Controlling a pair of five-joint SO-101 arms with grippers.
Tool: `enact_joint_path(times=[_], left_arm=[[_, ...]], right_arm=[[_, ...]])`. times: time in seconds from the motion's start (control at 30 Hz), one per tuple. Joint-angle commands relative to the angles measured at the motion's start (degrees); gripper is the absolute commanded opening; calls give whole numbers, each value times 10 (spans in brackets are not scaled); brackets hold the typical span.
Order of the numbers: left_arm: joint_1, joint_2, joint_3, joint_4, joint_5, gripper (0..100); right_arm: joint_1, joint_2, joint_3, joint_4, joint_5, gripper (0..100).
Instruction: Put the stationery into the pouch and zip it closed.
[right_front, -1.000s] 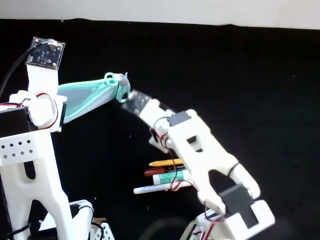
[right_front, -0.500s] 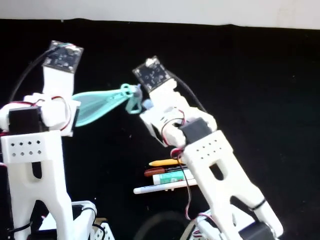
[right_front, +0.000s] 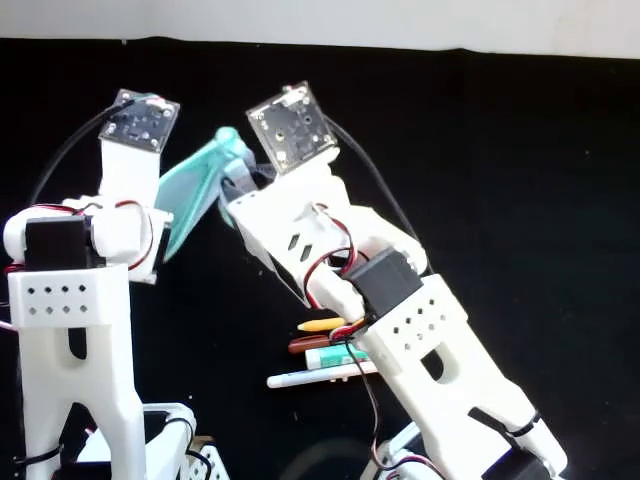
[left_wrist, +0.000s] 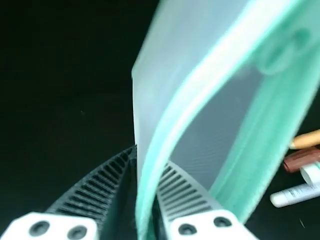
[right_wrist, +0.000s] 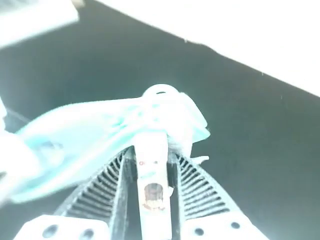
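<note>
Left fingers (left_wrist: 100, 192) clamp the pouch (left_wrist: 190, 65) edge; right fingers (right_wrist: 200, 192) pinch a white stationery item. Put your item into the pouch, with the left grip firm. Stationery (right_front: 330, 352) lies near, on the table (right_front: 520, 180).

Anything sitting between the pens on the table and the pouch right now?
No object lies between them. But the pouch is held off the table: left gripper clamps its edge, right gripper a white stationery item. The right arm crosses above the pens, hiding part of them in the high view.
</note>
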Motion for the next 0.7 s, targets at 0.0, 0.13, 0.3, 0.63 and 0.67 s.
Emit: enact_joint_path(times=[0.0,0.13,0.3,0.63,0.67], left_arm=[[21,11,-2,14,18,6],[21,11,-6,14,24,6],[21,11,-5,14,24,6],[22,32,-35,47,25,6],[21,48,-42,49,26,6]], right_arm=[[-12,-27,-57,-10,-4,9],[-11,-26,-55,30,-4,9],[-11,-27,-20,41,-6,9],[-12,-27,-134,41,-54,9],[-12,-27,-144,41,-60,9]])
